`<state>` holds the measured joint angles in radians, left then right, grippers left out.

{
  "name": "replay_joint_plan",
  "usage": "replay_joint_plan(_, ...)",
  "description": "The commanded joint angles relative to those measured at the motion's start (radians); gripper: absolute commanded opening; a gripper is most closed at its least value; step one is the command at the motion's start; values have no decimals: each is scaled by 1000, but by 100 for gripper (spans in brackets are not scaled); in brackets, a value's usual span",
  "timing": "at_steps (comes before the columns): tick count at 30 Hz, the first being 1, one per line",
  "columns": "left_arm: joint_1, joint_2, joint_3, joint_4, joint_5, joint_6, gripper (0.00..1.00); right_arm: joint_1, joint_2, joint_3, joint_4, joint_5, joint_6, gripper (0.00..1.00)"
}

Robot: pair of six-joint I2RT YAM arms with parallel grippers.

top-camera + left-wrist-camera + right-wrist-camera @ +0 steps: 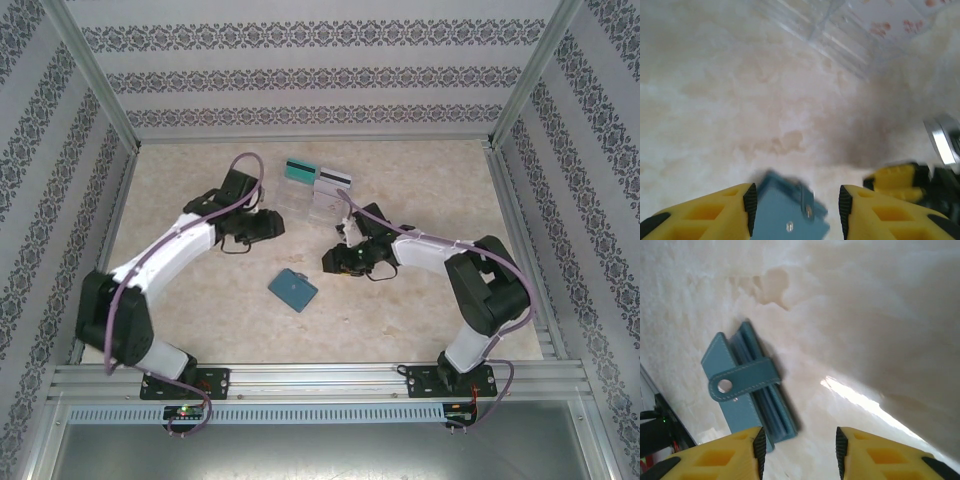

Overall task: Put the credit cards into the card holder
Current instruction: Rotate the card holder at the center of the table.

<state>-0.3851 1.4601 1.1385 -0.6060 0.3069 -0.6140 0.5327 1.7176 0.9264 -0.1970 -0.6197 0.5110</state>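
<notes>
Card holder (293, 290) lies flat on the table (430, 170), mid-workspace, turned diagonal to the table edges, nothing touching it. It sits nearer the arm bases than either gripper, still well clear of the aluminium rail (320, 378) along the near edge. Left gripper (795, 205) is raised over the table, just left of the clear trays (305, 200), fingers spread with nothing pinched. In the left wrist view the holder shows through the gap but lies beyond the tips, no contact. Right gripper (799, 446) is also spread and empty, just right of centre, between the trays and the holder. In its wrist view the holder lies ahead and left of the left finger (740, 452), with bare table straight ahead. The strap with its snap sticks out loose at the holder's edge and the stacked pocket edges show along one long side. It looks closed, though the snap is not fastened. The two grippers are near each other but apart, and a yellow part of the right one shows at the right edge of the left wrist view. Credit cards (299, 168) are at the far end of the trays: the teal card on the left, the pale card (334, 178) touching or just beside it on the right, each with a dark stripe along its far edge. There is open table left and right of the holder, and a wide bare stretch on the right out to the side frame.
</notes>
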Motion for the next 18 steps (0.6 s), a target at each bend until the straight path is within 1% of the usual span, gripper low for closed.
replay_joint_plan(1,-17,-81,-161,-147,132,-74,48,39,50,75,-50,-25,-126,48)
replay_joint_plan(3,-41,-179,-262,-148,153,-154,47,35,86,88,-14,-23,-114,49)
replay_joint_plan(6,-55,-277,-403,-72,194,-271,42,26,167,132,26,-92,-87,49)
replay_joint_plan(9,-57,-296,-498,40,210,-343,40,39,220,167,42,-115,-60,48)
replay_joint_plan(11,-57,-272,-536,133,215,-373,39,51,236,180,40,-118,-54,48)
replay_joint_plan(13,-57,-213,-536,211,221,-381,39,59,238,176,46,-118,-45,48)
replay_joint_plan(15,-58,-116,-501,266,239,-364,39,61,234,166,55,-124,-35,48)
replay_joint_plan(18,-58,9,-420,305,250,-327,39,66,222,149,60,-125,-28,48)
